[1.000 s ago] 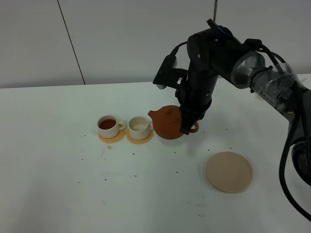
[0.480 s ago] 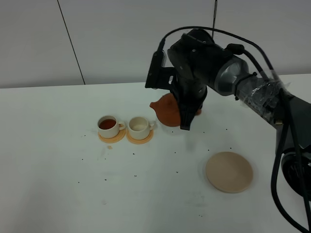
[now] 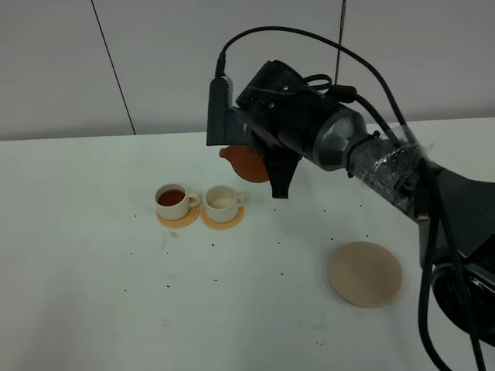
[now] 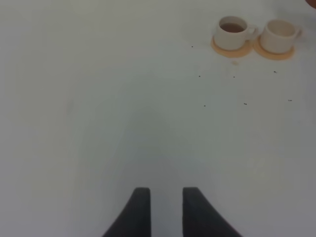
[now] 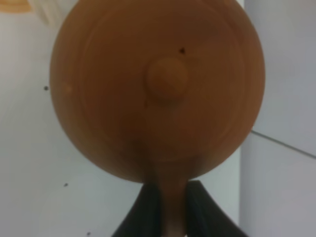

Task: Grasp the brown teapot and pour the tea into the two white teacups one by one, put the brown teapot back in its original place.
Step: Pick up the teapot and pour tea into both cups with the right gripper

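now right gripper [image 5: 168,198] pinches the brown teapot [image 5: 158,89], left gripper [image 4: 162,195] slightly parted; one teacup [image 3: 175,207] holds tea [image 3: 170,197], the other [image 3: 222,207] looks empty.

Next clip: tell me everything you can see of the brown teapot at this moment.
The brown teapot is round, squat, matte reddish-brown, clay by its look, with its knobbed lid in place. The right gripper clamps its handle and holds it in the air, clear of the table, tilted with the spout toward the nearer white cup. In the high view the arm hides most of it. No stream of tea shows.
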Robot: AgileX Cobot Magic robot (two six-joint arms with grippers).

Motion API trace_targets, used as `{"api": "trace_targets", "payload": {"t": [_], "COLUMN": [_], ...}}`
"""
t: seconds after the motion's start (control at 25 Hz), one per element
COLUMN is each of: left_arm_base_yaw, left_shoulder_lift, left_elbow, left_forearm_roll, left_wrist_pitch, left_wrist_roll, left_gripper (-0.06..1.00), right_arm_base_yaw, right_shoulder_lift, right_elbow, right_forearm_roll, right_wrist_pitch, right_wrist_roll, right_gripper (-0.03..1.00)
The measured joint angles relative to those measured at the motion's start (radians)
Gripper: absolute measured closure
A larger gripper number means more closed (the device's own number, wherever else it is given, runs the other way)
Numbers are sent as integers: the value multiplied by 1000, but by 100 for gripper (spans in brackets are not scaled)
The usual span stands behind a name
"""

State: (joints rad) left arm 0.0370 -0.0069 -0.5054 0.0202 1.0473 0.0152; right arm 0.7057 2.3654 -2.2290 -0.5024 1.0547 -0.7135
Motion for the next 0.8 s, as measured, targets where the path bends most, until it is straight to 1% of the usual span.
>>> {"api": "trace_targets", "payload": {"t": [0.28,0.6,0.8], "left_arm_base_yaw": [0,0,0], "left_shoulder_lift": [0,0,0], "left_elbow": [0,0,0], "left_forearm_roll": [0,0,0], "left_wrist_pitch": [0,0,0], "left_wrist_roll": [0,0,0], "left_gripper": [71,71,71], "right_arm_base_yaw": [41,79,97], "right_shoulder_lift": [37,42,42], "right_elbow": [0,0,0], "right_forearm_roll": [-100,-149,-167], "right_wrist_pitch": [63,99,101], "right_wrist_roll": [-2,-17,-22], "right_gripper": [87,87,87]}}
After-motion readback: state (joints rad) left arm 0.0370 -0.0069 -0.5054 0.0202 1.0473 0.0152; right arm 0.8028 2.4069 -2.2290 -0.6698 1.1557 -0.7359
